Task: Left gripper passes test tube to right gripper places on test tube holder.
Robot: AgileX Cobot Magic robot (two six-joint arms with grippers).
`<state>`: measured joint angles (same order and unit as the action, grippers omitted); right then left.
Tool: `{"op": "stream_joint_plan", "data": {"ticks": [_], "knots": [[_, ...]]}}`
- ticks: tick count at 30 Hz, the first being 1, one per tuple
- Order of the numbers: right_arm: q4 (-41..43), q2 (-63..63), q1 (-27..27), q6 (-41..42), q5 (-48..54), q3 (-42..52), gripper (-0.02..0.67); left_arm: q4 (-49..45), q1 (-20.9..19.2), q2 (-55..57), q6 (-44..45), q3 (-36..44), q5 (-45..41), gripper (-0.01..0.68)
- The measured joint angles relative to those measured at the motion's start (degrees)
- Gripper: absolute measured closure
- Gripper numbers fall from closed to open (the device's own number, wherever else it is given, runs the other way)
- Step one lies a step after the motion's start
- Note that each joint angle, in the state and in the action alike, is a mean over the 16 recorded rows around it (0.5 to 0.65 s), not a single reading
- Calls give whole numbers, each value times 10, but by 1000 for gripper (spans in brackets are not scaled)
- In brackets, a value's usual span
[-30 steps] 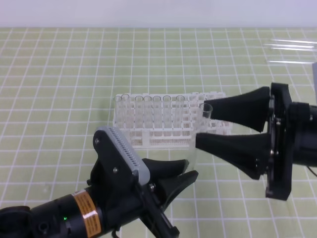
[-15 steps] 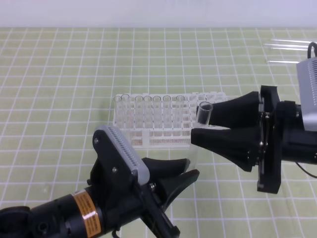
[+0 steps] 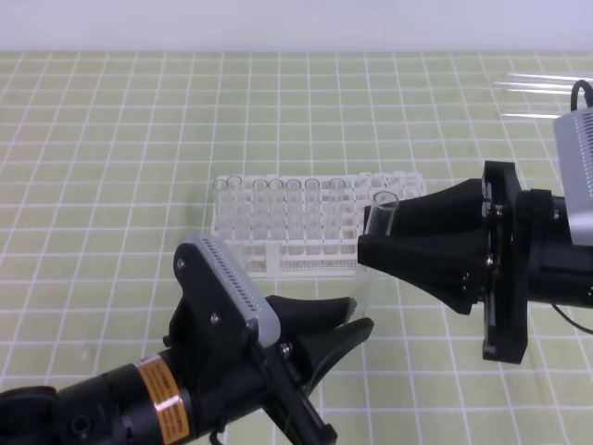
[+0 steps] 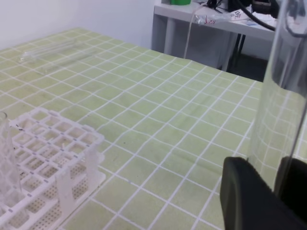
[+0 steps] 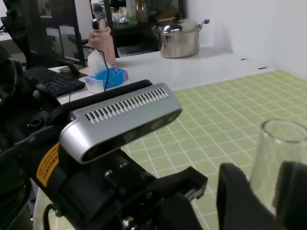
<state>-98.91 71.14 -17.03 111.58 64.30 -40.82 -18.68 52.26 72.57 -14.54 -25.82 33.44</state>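
Observation:
The test tube stands almost upright in the air, in front of the right end of the white test tube holder. My left gripper, reaching up from the bottom left, is shut on the tube's lower end. Coming in from the right, my right gripper has its jaws closed around the tube just below the rim. The left wrist view shows the test tube rising between the left gripper's fingers, with the holder at lower left. The right wrist view shows the tube's rim between dark fingers.
Several clear tubes stand in the holder's front row. Loose glass tubes lie on the green gridded mat at the far right. The left arm's grey camera housing fills the middle of the right wrist view.
The right gripper has moved slightly left and its jaws have closed from wide open onto the tube's upper part. The left gripper and the tube have stayed in place.

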Motion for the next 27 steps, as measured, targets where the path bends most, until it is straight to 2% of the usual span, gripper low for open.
{"op": "stream_joint_plan", "data": {"ticks": [10,27], "knots": [[-1,5,0,-1,2,-12,470,0,0,1,0,0,-2,585],[-1,21,-1,0,7,-19,541,-1,0,1,-29,0,-12,561]]}}
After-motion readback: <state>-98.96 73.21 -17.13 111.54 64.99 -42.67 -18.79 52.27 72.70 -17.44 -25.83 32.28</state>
